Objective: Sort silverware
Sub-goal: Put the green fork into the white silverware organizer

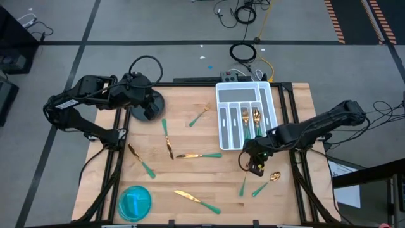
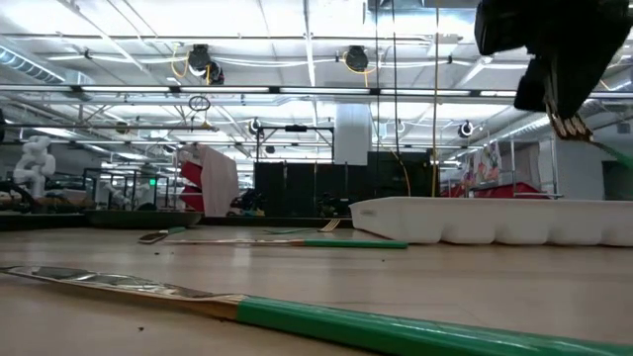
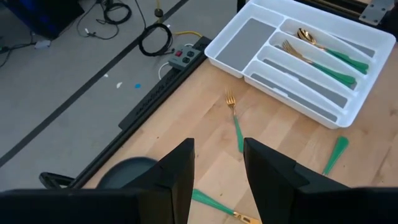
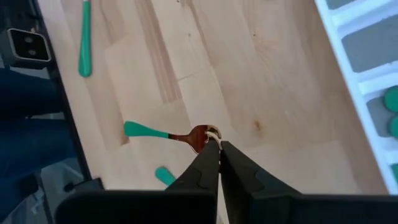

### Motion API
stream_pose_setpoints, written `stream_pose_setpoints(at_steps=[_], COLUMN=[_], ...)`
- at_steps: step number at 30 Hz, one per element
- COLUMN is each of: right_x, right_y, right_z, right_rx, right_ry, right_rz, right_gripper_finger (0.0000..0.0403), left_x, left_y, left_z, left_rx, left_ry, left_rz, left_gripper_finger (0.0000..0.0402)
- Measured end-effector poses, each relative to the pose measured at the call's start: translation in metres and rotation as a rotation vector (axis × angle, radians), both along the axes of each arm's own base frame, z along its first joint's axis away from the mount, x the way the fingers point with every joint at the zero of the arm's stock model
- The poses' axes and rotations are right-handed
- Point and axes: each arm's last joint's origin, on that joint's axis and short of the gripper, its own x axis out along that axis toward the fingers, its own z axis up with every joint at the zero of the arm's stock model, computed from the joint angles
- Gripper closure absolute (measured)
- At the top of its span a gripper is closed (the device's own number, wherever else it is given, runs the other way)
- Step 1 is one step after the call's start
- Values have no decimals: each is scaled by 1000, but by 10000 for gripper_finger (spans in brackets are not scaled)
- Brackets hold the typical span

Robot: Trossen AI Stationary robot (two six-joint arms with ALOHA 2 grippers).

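Right gripper point(image 1: 255, 166) raised near the white tray point(image 1: 245, 114), fingers pinched on a fork point(image 2: 572, 126). Left gripper point(image 3: 217, 165) parked far left, fingers parted.

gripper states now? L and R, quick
Left gripper: open, empty, parked at the table's far left.
Right gripper: shut; it holds a fork at its tips.
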Motion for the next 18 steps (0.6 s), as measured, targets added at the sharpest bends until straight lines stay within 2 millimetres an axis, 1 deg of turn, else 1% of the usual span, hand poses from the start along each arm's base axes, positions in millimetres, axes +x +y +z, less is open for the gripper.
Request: stream_pose_setpoints(at_steps=[5,9,13,18], right_x=[-1,-4,-5,-7], right_y=[0,-2,-6,-14], right_z=[27,53,77,100], right_rx=[-24,-60,-70,-89], right_ry=[13,7,-20,-58], right_rz=[38,63,79,101], right_gripper_finger=[402,402,402,403], left_x=[0,0,0,0], left_y=[0,0,0,0], left_z=[0,0,0,0], left_rx=[0,0,1,6], left_ry=[0,0,1,1], left_rz=[0,-1,-1,3], left_gripper_finger=[256,256,256,256])
